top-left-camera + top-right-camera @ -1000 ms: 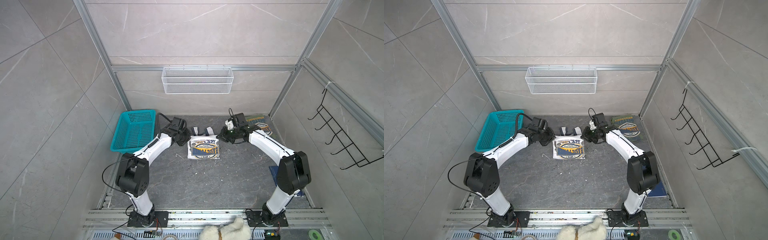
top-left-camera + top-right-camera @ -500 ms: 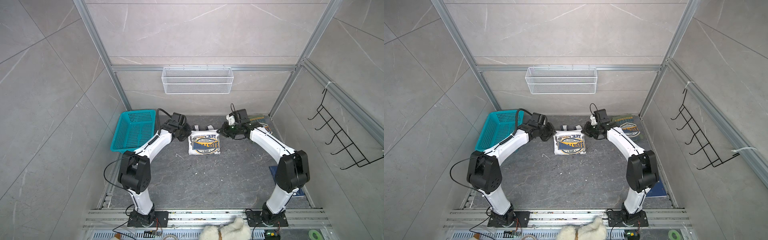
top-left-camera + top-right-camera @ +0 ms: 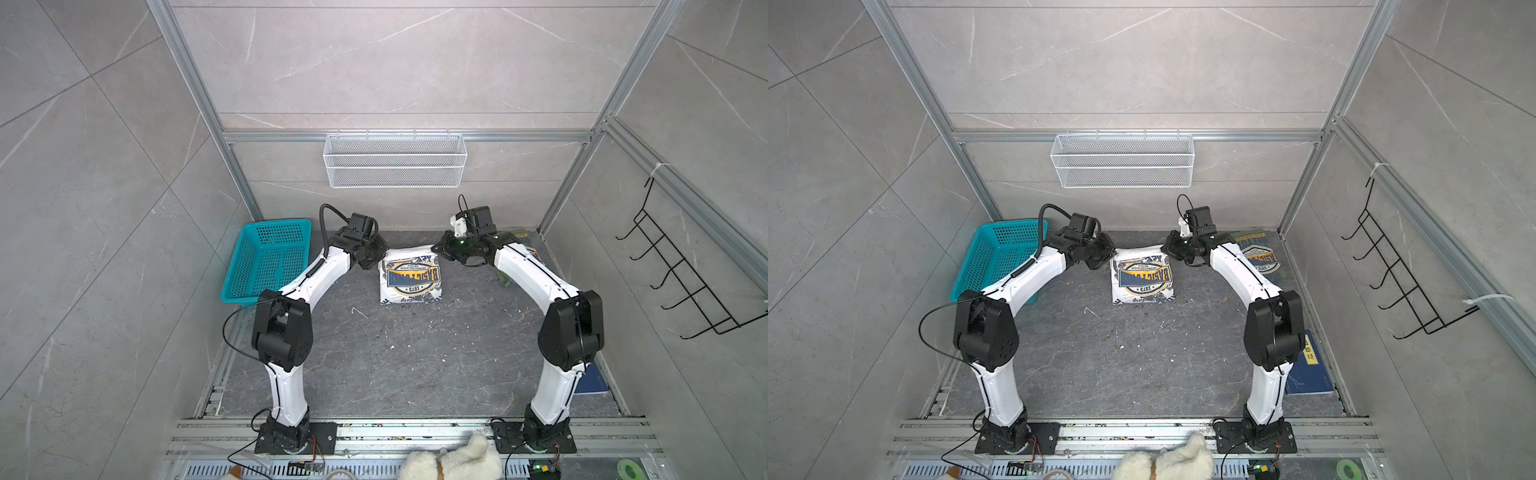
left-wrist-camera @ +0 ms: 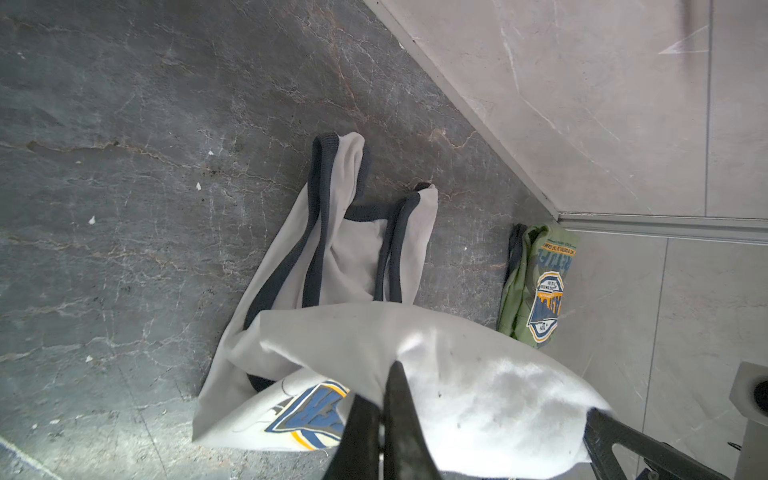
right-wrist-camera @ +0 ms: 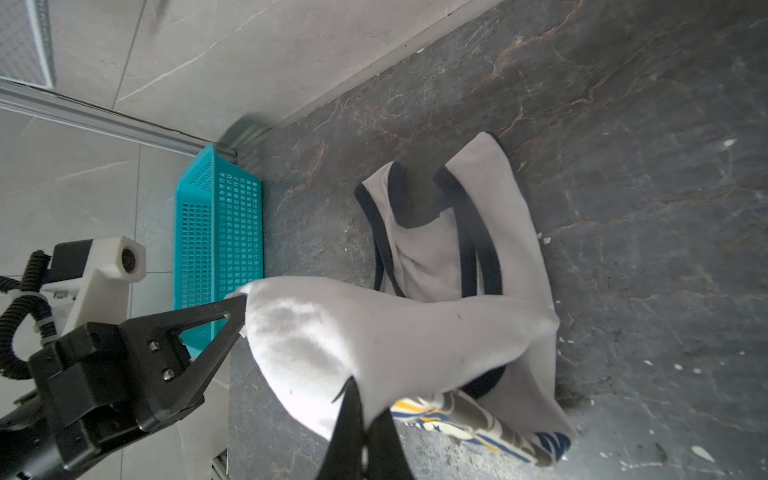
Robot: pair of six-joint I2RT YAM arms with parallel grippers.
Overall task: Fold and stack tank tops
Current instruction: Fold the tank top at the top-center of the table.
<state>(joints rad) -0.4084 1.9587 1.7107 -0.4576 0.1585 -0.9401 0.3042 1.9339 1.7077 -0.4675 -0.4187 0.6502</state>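
Tank tops both sit toward the far end of the dark stone table point(image 3: 395, 353). The white tank top point(image 3: 409, 278) is near the middle, doubled over with its navy-orange badge print facing up in both top views. Its far edge is raised off the surface and stretched between the two grippers. The left gripper point(image 4: 384, 374) is pinched tight on one corner of that edge and the right gripper point(image 5: 357, 386) is clamped on the other. The wrist views show the navy-trimmed shoulder straps lying flat on the table beneath the lifted fold. The olive green tank top point(image 3: 1260, 257) lies folded in the far right corner, apart from the white one and partly hidden behind the right arm. A teal basket point(image 3: 270, 262) stands at the far left beside the left arm. A white wire basket point(image 3: 395, 160) hangs on the back wall, and a dark blue board point(image 3: 1308, 365) lies near the right arm's base. A fluffy plush toy point(image 3: 457, 461) sits at the front rail.
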